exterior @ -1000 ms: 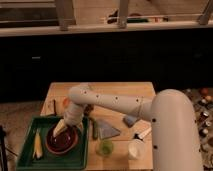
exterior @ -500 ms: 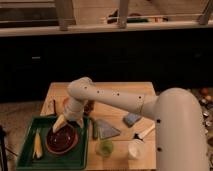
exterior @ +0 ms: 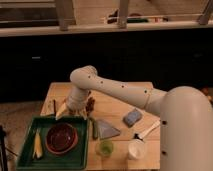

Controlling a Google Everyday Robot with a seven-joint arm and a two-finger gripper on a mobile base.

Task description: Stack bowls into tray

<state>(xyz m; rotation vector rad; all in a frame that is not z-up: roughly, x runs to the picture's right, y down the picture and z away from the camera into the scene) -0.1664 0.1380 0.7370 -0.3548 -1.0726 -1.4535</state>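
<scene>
Lower left, a bowl sits inside the tray. Just above the tray's top edge hangs the gripper; it is open and empty. Next, lift well above the rim before seeking another bowl.

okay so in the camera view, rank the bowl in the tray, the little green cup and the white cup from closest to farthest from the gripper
The gripper hangs over the tray's far rim, at the left of the table.
1. Bowl: inside the tray, just below the gripper.
2. Green cup: off the tray's right edge, near the table's front.
3. White cup: farther right, past the green cup.
</scene>
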